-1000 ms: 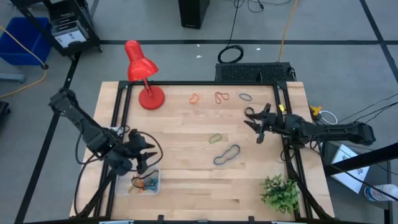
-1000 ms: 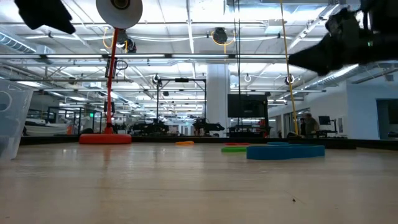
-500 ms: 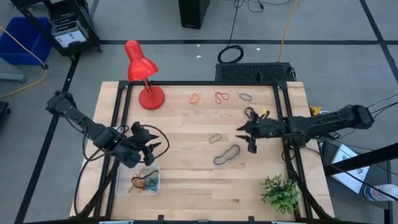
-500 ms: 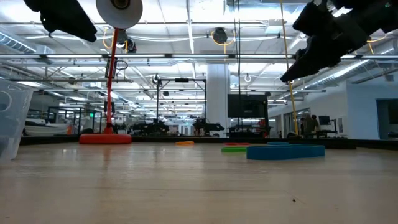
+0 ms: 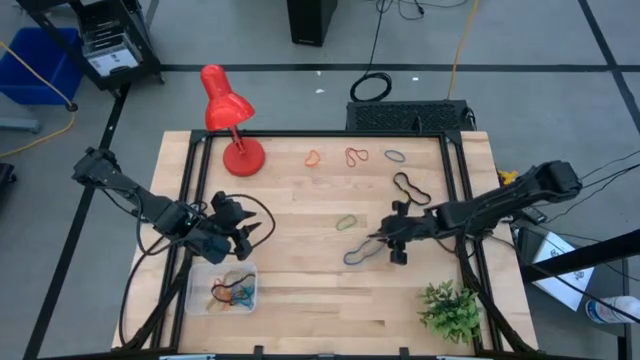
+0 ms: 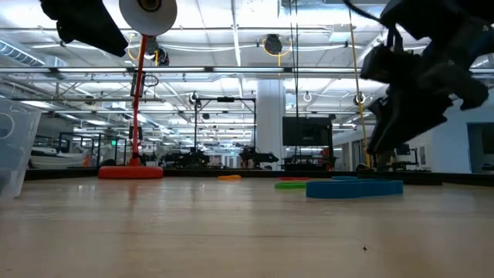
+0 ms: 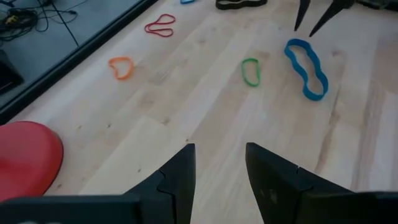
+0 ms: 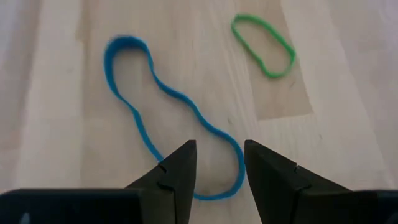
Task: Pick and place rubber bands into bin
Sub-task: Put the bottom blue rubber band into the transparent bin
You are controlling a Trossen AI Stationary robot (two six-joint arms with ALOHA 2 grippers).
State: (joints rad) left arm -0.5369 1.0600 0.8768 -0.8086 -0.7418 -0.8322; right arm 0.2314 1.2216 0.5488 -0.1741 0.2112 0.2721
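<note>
right pincer jaws apart, empty, over blue rubber band mid-tabletop | green band at its 11 o'clock | left pincer parted, empty, at bin's 12 o'clock, bands inside

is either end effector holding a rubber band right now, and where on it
Neither holds anything. The right end effector is open just above one end of the long wavy blue rubber band; the left end effector is open and empty.

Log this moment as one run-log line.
right gripper: open, over long wavy blue rubber band | left gripper: open, empty, beyond back edge of clear plastic bin | small green rubber band: loose on table
</note>
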